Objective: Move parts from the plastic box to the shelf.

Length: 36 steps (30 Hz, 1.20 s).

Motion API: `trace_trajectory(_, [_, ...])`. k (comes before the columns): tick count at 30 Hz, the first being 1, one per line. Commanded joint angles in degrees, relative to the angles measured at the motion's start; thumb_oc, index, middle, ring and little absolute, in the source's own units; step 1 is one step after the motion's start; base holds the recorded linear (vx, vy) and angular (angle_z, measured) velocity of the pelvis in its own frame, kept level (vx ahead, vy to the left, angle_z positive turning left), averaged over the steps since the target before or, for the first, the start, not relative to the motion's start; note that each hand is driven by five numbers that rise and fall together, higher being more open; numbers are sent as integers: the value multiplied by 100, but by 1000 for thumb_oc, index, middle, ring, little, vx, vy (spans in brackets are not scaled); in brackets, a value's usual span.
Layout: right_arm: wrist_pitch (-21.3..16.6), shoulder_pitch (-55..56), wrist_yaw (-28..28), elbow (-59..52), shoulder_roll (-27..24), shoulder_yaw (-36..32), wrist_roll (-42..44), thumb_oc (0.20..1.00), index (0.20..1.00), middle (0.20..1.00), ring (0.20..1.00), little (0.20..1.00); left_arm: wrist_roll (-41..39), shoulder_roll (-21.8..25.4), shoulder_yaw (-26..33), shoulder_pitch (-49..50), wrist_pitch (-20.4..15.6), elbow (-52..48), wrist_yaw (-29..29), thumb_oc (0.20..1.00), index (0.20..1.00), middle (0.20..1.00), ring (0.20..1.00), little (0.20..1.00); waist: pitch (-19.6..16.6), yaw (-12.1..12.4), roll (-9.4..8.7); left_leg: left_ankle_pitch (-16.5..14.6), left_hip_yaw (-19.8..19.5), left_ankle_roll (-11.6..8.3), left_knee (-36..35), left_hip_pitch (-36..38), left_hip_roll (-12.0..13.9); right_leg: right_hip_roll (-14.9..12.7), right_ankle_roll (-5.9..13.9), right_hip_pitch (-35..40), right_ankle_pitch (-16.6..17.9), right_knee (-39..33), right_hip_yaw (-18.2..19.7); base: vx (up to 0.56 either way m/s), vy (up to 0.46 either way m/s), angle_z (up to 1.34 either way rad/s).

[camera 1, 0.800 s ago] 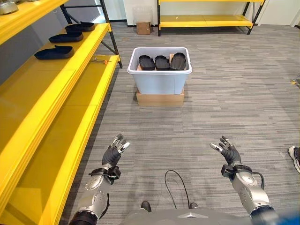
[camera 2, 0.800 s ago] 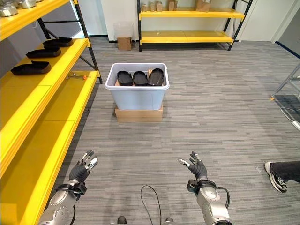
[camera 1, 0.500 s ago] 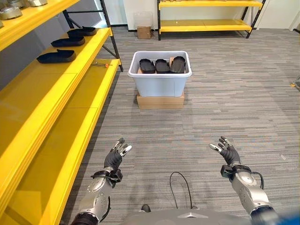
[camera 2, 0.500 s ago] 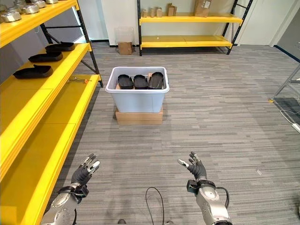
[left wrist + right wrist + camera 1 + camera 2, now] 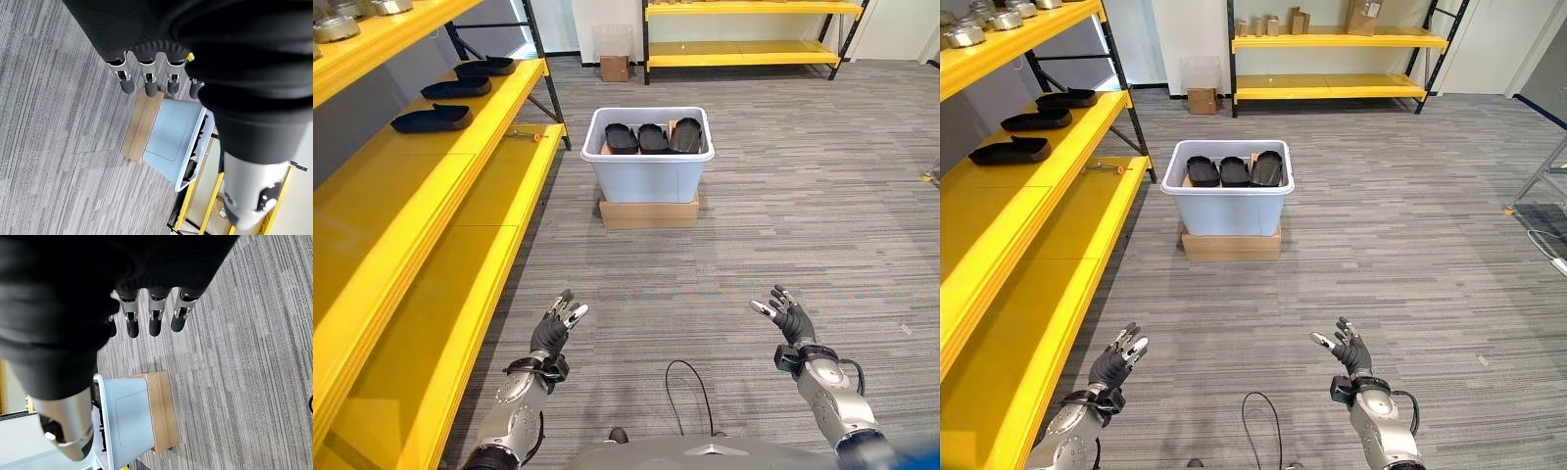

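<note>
While both hands are free, the task stands partway. Three black parts (image 5: pixel 431 118) already lie in a row on the yellow shelf (image 5: pixel 421 211), on its middle board, up and to the left of the box. At least three more parts (image 5: pixel 653 137) sit inside the pale plastic box (image 5: pixel 647 172), side by side along its far wall, with something tan showing between them that I cannot identify. The box rests on a flat cardboard carton (image 5: pixel 647 211) on the grey floor (image 5: pixel 783 225), just beside the shelf's corner post.

Left hand (image 5: pixel 551 333) hovers low over the floor, well short of the box and near the shelf's lower board; fingers straight and spread, holding nothing. Right hand (image 5: pixel 787 317) hovers equally short of the box, off to its right; fingers likewise loose and spread, empty. Both wrist views look along straight fingers toward the box, confirming nothing is held.

Judgement: the remaining parts still need lifting out, and the robot must close the distance to the box before any grasp is possible. Plenty of bare shelf board remains nearer than the placed parts.

Against 0.8 s ago: the whole scene sits lower in the head views and more of the far rack (image 5: pixel 1337 44) shows, so the camera has tilted or moved; box and parts are unmoved. Hands keep the same open pose. A person's shoe, then beside the right edge, is gone.
</note>
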Motion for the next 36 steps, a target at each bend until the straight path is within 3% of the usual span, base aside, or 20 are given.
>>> trace_trajectory(1, [-201, -341, -4, -254, -59, -54, -11, 1000, 1000, 1000, 1000, 1000, -114, 77, 156, -315, -129, -167, -119, 1000, 1000, 1000, 1000, 1000, 114, 114, -40, -630, -2, -104, 74, 239, -30, 270, -1, -125, -69, 71, -180, 0, 0, 0])
trace_trajectory(20, [-227, -342, 3, -378, -57, -53, 2, 1000, 1000, 1000, 1000, 1000, -203, 78, 208, -277, -41, -187, -200, 1000, 1000, 1000, 1000, 1000, 116, 153, -54, -639, -49, -96, 74, 246, -53, 266, 13, -103, -72, 71, -227, -1, 1, 1])
trace_trajectory(26, [-251, -354, 171, -562, -143, -127, -84, 1000, 1000, 1000, 1000, 1000, -131, 85, 215, -277, 196, -103, -521, 1000, 1000, 1000, 1000, 1000, 79, 104, -75, -661, 26, -87, 104, 321, -62, 261, 17, -110, -56, 79, -165, 21, 97, 0])
trace_trajectory(31, [-221, -453, 225, -598, -273, -251, -49, 1000, 1000, 1000, 1000, 1000, -56, 119, 215, -294, 436, 5, -899, 1000, 1000, 1000, 1000, 1000, 102, 111, -83, -772, 9, 17, 249, 290, -170, 167, 64, -137, -25, 158, -69, 12, 203, -5])
trace_trajectory(36, [-315, -644, 40, -599, -414, -448, -58, 1000, 1000, 1000, 1000, 1000, -5, 292, 286, -370, 360, 214, -742, 1000, 1000, 1000, 1000, 1000, 253, 111, -8, -901, -101, 380, 532, 82, -374, -50, 175, -649, -202, 1353, 20, -30, 285, -10])
